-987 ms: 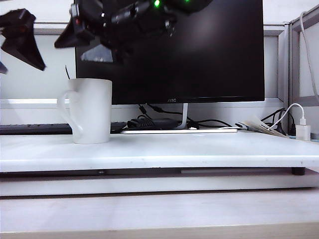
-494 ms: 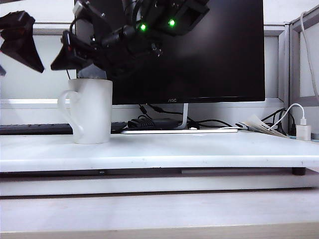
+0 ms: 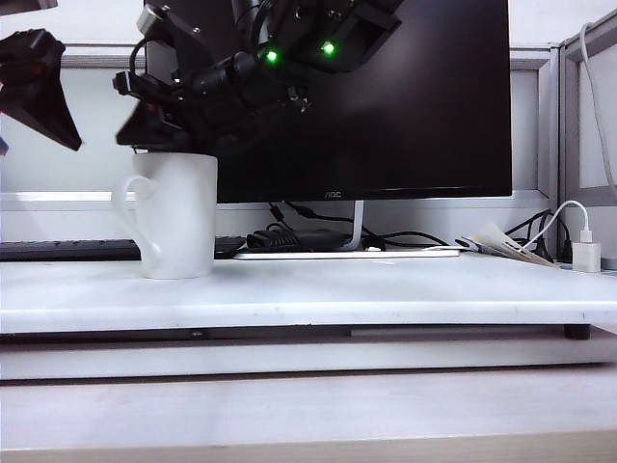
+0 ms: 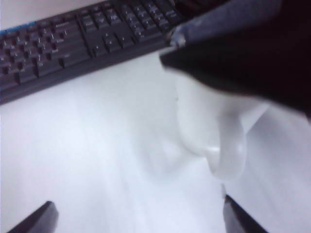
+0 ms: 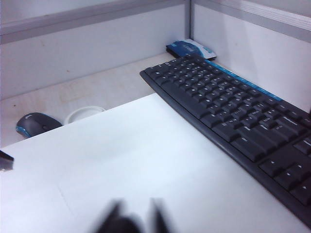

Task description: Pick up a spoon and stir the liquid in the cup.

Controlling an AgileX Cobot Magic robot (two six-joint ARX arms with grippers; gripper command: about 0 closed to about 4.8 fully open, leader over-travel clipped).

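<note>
The cup [image 3: 178,217], a tall plain white ceramic mug with one large loop handle, stands upright on the white tabletop [image 3: 405,289] at the left of the exterior view, its handle turned to that view's left. Behind it runs a black computer keyboard [image 3: 58,249], and a large black flat monitor [image 3: 405,106] fills the background. Only a short bit of the spoon's thin handle shows, at the cup's left rim in the exterior view; the mouth of the cup is covered by the right arm.

The right gripper [image 3: 156,137], black with green lights glowing further up its arm, reaches across from the right and hangs directly over the cup's rim, so close that I cannot tell whether it touches. In the right wrist view its dark fingertips [image 5: 115,217] are blurred and stand near each other with a slim gap; whether they pinch anything I cannot tell. That view also looks past them to the keyboard [image 5: 233,121], a dark computer mouse with blue trim [image 5: 36,124] and a small round white dish [image 5: 83,114].

The left gripper [image 3: 39,85] hangs high at the upper left, apart from the cup and to the side of its handle. In the left wrist view its jaws are spread wide, one dark fingertip [image 4: 35,221] in each lower corner, with nothing between them, and the cup [image 4: 218,141] shows beyond
</note>
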